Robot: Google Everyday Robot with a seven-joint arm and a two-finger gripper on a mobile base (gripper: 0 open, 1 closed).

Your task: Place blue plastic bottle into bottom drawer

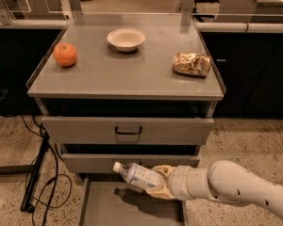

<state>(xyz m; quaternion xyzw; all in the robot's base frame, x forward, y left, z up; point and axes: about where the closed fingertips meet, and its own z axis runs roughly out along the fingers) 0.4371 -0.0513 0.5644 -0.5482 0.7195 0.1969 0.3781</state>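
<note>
Gripper (156, 182) clamped around blue plastic bottle (137, 175), tilted, cap up-left, above open bottom drawer (141, 213). Middle drawer front (94, 163) close behind. Cabinet top (127, 74): orange (65, 54), bowl (126, 38), crumpled bag (192, 64).

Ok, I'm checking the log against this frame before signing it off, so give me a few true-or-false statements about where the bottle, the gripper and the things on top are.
1. The gripper holds the bottle over the open bottom drawer. True.
2. The bottle lies on the drawer floor. False: it is held clear of the floor, in the gripper's shut fingers.
3. The bottle's cap points toward the picture's left. True.
4. The orange sits inside the bowl. False: it rests on the cabinet top, left of the bowl and apart from it.
5. The bag lies in the bottom drawer. False: it is on the cabinet top, at the right.
</note>
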